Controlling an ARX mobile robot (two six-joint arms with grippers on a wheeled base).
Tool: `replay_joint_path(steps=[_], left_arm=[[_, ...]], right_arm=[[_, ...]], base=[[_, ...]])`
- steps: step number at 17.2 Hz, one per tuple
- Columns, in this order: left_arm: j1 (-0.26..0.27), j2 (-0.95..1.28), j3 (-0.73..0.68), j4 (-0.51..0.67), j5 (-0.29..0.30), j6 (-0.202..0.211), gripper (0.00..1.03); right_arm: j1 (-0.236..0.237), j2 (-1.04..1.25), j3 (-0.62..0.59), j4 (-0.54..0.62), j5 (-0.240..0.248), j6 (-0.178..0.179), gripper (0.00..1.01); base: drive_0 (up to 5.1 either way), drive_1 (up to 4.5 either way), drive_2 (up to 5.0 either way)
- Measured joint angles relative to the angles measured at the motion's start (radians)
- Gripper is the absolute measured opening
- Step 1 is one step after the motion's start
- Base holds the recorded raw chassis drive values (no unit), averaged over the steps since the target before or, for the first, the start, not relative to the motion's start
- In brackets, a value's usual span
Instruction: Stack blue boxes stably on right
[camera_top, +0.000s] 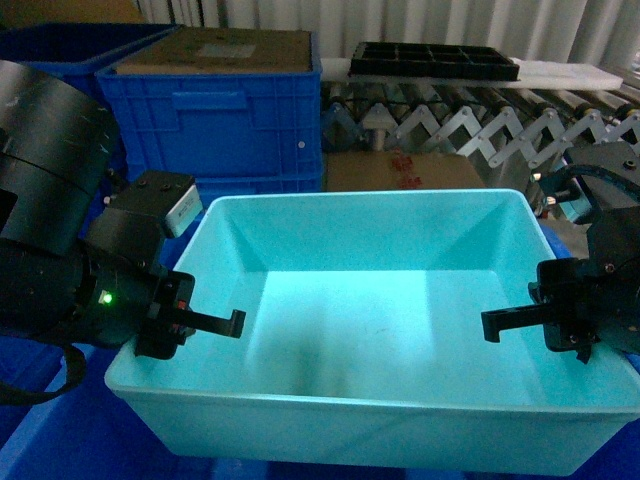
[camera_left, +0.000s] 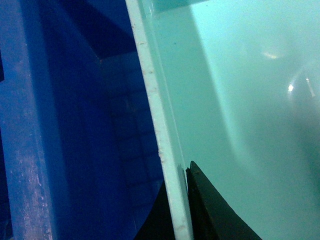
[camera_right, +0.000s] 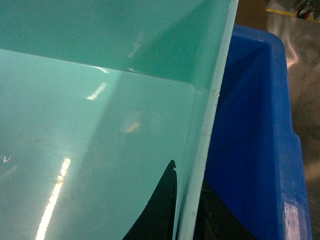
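Left gripper (camera_left: 178, 210) pinches the turquoise tub (camera_top: 350, 300) by its left wall, one finger each side. Right gripper (camera_right: 185, 210) clamps the opposite wall likewise. Outside both rims, the deep blue tub (camera_right: 255, 130) sits beneath.

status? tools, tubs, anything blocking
Left tool and right tool each shut on turquoise tub side rims. Tub sits over deep blue tub, not clearly seated. Nothing seen blocking.
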Motion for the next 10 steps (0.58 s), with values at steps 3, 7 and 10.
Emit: replay_joint_path(steps=[3, 7, 10], left_arm=[[0.004, 0.007, 0.010, 0.002, -0.006, -0.002, 0.02], [0.006, 0.022, 0.044, 0.010, 0.008, -0.007, 0.02], [0.006, 0.022, 0.044, 0.006, 0.010, -0.007, 0.02]], right_arm=[[0.008, 0.007, 0.029, 0.000, 0.003, -0.010, 0.07], [-0.002, 0.013, 0.040, 0.019, 0.011, -0.011, 0.07], [-0.008, 0.013, 0.040, 0.010, 0.002, -0.011, 0.07]], base=[[0.0, 0.00, 0.0], [0.0, 0.00, 0.0], [0.0, 0.00, 0.0]])
